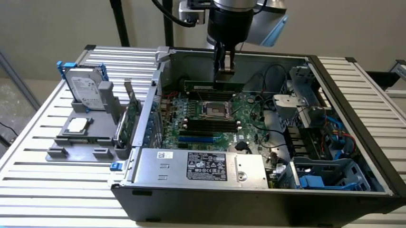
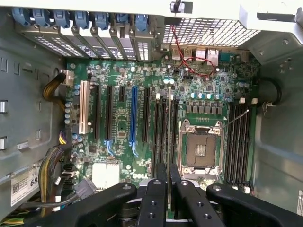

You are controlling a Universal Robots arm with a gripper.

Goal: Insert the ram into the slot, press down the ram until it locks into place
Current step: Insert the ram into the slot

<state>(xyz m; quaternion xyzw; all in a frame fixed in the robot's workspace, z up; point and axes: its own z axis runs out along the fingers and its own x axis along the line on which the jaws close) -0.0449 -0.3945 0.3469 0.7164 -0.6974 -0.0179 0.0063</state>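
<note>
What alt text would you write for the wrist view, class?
The gripper holds the ram edge-on over the black memory slots beside the empty processor socket. The green motherboard lies inside an open computer case.

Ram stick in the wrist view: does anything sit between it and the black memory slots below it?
Nothing visible does. The thin green ram stick, clamped in the pincer, hangs edge-on over the long black memory slots beside the square metal processor socket, with no cable or card crossing beneath it.
</note>
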